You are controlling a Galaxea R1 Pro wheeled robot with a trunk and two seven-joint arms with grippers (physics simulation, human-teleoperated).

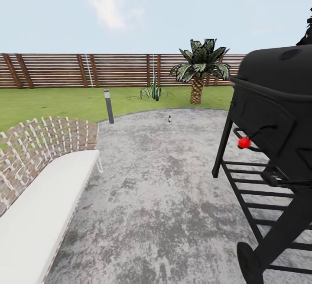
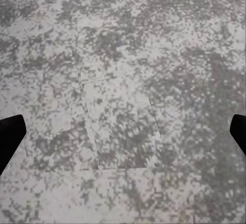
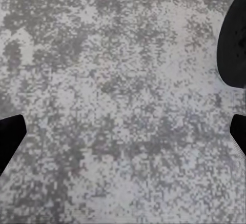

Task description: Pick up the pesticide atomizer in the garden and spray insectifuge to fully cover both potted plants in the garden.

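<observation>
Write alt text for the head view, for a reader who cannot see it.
A small dark atomizer stands far off on a grey mottled patio, near its edge with the lawn. A black grill stands close at right and a white-cushioned woven seat at left; a palm and slatted fence lie beyond.

No readable text, label, brand, number or sign is showing anywhere in these pictures.
</observation>
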